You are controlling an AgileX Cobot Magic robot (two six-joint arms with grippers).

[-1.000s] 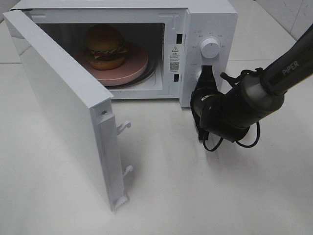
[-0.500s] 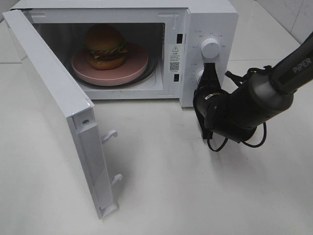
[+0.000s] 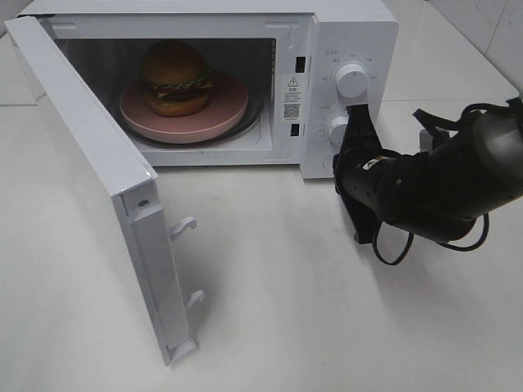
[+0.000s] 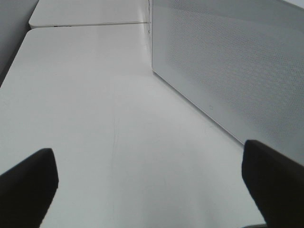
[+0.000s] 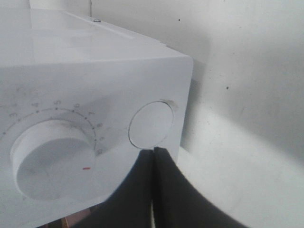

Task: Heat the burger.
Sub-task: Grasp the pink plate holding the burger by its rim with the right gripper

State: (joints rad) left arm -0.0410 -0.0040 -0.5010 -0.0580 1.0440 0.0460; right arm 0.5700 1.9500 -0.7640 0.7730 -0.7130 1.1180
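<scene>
The burger (image 3: pixel 175 77) stands on a round pink plate (image 3: pixel 221 114) inside the white microwave (image 3: pixel 343 33). Its door (image 3: pixel 90 171) hangs wide open to the left. My right gripper (image 3: pixel 357 116) is shut on nothing, its tips at the control panel by the lower knob (image 3: pixel 337 131). In the right wrist view the shut fingers (image 5: pixel 161 180) sit just below a round white button (image 5: pixel 151 124), beside a numbered dial (image 5: pixel 52 156). My left gripper (image 4: pixel 151 180) is open over bare table, out of the high view.
A perforated grey panel (image 4: pixel 228 66) runs beside the left gripper. The open door's latch hooks (image 3: pixel 186 224) stick out over the white table (image 3: pixel 286 327) in front of the microwave. The right arm's cables (image 3: pixel 392 245) loop low by the panel.
The door has swung wider open to the left. My right arm has drawn back to the right, uncovering the lower knob. The burger has not moved.
</scene>
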